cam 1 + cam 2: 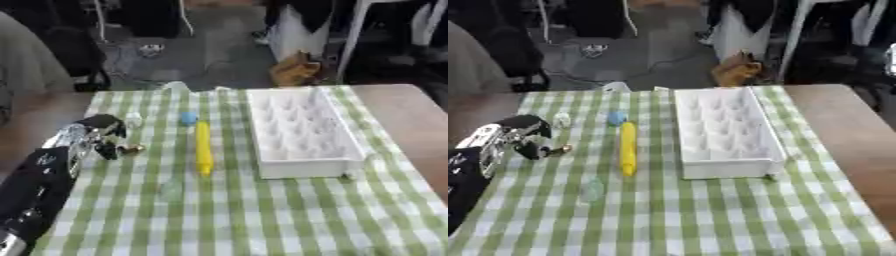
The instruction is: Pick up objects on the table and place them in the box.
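While the white box [302,132] sat empty on the counter [262,210], the yellow stick [203,147] and blue piece [189,118] lay left of it; left hand [98,134] fingers curled, apparently holding nothing.

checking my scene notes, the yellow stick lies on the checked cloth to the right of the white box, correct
Not quite: the yellow stick lies on the checked cloth to the left of the white box, between it and the left robot hand, as the left eye view shows.
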